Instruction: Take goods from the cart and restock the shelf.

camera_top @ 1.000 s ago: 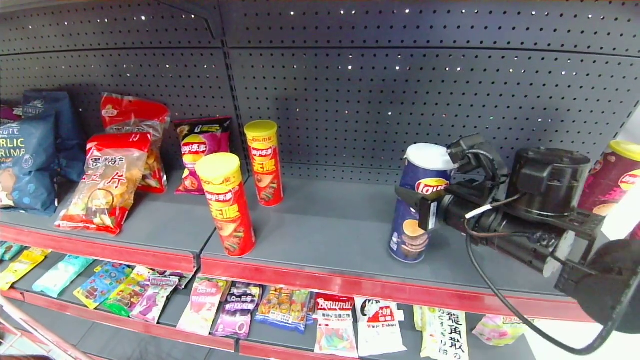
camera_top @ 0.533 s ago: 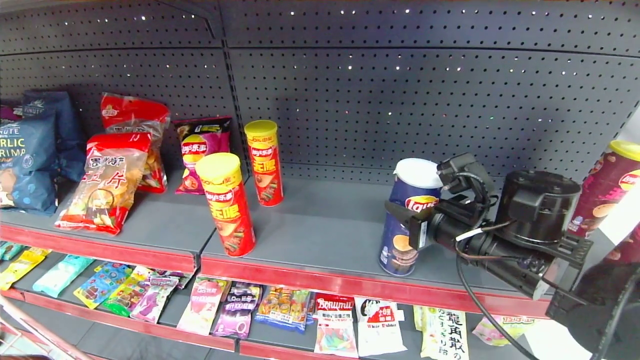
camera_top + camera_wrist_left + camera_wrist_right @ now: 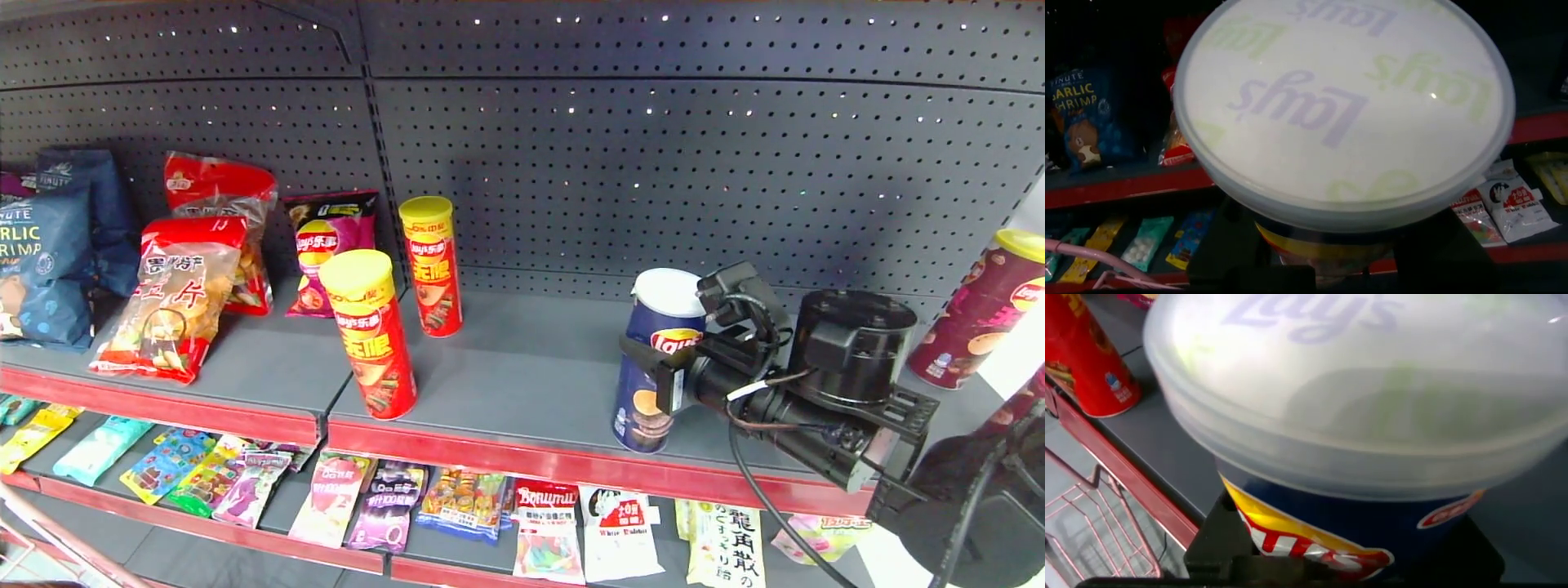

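My right jaws are clamped round the blue cardboard chip can with a white plastic lid (image 3: 647, 408). It stands upright, long axis vertical, with its base at the red front lip (image 3: 490, 459) of the grey metal shelf (image 3: 531, 367). Bare shelf lies behind it and leftward, towards the red yellow-lidded cans (image 3: 371, 335). My left jaws grip a second white-lidded can (image 3: 1343, 106).

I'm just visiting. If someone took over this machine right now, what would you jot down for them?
Right tool: shut on the blue can, upright near the front edge of the shelf; whether it rests there is unclear.
Left tool: shut on a white-lidded can, held off the shelf.
Done: both cans gripped.
Left: release the blue can, then shelve the other.
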You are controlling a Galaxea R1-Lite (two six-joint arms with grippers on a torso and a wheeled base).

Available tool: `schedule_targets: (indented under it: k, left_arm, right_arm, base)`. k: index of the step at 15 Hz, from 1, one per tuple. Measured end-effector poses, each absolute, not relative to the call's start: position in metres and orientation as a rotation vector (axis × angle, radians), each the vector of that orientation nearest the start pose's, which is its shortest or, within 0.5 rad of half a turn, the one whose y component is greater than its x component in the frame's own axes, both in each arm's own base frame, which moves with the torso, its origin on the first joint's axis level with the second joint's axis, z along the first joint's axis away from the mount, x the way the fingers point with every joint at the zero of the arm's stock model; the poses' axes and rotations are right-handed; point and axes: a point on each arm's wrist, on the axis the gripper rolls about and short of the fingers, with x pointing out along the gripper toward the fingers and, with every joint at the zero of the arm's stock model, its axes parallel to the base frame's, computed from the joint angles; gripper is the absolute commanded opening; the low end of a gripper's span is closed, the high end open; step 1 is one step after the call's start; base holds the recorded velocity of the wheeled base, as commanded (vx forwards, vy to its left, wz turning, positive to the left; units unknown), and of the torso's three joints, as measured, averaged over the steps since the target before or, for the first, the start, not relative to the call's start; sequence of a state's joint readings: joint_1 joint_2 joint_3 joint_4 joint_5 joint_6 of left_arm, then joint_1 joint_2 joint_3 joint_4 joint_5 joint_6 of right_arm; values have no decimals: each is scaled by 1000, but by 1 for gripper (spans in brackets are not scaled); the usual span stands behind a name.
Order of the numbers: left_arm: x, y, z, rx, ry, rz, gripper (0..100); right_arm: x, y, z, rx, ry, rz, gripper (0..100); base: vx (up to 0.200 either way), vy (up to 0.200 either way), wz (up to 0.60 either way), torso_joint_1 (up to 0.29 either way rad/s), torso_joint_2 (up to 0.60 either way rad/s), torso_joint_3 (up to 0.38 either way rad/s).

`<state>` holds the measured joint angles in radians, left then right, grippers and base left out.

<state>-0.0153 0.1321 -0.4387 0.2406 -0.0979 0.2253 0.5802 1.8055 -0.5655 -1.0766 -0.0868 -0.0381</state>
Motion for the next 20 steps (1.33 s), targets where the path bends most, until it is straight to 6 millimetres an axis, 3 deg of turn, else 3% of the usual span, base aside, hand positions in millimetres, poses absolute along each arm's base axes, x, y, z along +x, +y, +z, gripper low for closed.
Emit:
schedule_targets:
  k: [10, 11, 18, 20]
  left_arm:
    - [-52, -1, 171, 228, -79, -106, 0]
    - [-52, -1, 171, 227, -79, -105, 0]
    - [-51, -1, 169, 227, -71, -107, 0]
    - [-51, -1, 170, 226, -73, -107, 0]
  right_arm:
    - [243, 165, 130, -99, 165, 511, 0]
    - [243, 165, 129, -101, 168, 512, 100]
    - [238, 164, 126, -109, 186, 497, 100]
    - [228, 159, 127, -113, 190, 495, 100]
  base:
    - [0, 0, 0, 0, 0, 0]
    - [0, 0, 0, 0, 0, 0]
    - [0, 0, 0, 0, 0, 0]
    - [0, 0, 0, 0, 0, 0]
